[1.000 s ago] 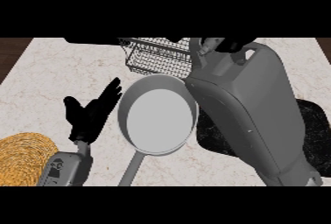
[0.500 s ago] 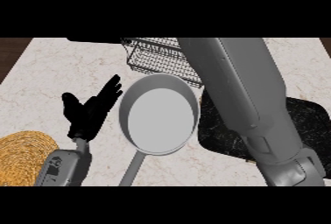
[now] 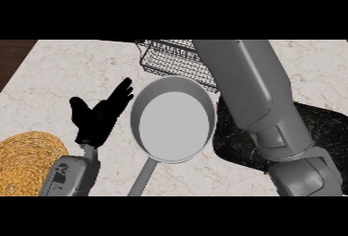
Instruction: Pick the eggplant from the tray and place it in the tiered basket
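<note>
The black wire tiered basket [image 3: 170, 60] stands at the back of the counter, its right part hidden by my right forearm [image 3: 255, 92]. That forearm rises from the lower right and runs past the top edge, so my right hand is out of sight. The eggplant shows nowhere. A dark tray [image 3: 323, 133] lies at the right, partly covered by the forearm. My left hand [image 3: 101, 115] rests open at the left, fingers up, holding nothing.
A grey frying pan [image 3: 171, 120] lies in the middle, its handle pointing to the lower edge. A round woven straw mat [image 3: 27, 161] sits at the lower left. The counter's left edge meets dark wood at the upper left corner.
My right arm has stretched further up and away; its hand, seen a second ago above the basket, has gone past the top edge. The left hand has not moved.
</note>
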Available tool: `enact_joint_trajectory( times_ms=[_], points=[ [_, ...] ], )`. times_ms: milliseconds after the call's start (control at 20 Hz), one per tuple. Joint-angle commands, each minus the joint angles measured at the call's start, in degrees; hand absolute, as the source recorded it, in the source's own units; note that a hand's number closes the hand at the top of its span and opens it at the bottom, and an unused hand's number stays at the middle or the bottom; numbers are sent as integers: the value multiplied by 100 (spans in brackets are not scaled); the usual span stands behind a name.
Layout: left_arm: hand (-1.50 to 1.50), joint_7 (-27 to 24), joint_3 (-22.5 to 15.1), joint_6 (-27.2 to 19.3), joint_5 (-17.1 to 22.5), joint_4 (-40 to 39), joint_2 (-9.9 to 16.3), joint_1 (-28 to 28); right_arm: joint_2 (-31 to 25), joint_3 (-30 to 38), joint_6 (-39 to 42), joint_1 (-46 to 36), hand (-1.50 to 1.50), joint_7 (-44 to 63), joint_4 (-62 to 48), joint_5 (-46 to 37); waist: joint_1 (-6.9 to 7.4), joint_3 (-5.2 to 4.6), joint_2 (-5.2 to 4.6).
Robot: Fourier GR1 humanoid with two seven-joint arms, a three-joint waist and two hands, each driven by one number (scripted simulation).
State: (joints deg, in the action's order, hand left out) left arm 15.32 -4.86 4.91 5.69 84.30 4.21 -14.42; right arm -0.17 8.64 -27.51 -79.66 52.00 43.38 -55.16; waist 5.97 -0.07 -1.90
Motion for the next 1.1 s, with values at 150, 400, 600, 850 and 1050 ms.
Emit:
enact_joint_trajectory(
  times_ms=[150, 400, 600, 850, 1050],
  points=[
    [0, -89, -83, 50, -21, -148, -103, -100, 17, 84, -1218, -380, -150, -1175, -943, 968, 118, -5, -26],
    [0, -152, -53, 76, -67, -241, -39, -66, 17, 107, -2088, -648, -150, -1718, -1362, 845, 67, -10, -38],
    [0, -123, -40, -84, -145, -67, -49, 149, -73, 251, -2702, -880, -150, -1529, -1781, 463, -96, -8, 33],
    [0, 3, 195, -76, -22, -1, 116, 283, 15, 537, -3599, -798, -150, -882, -1817, 410, -359, -1, 149],
    [0, -104, 324, -75, 47, 82, 162, 589, -56, 362, -2945, -644, -150, -295, -1368, 196, -692, 7, 279]
  ],
)
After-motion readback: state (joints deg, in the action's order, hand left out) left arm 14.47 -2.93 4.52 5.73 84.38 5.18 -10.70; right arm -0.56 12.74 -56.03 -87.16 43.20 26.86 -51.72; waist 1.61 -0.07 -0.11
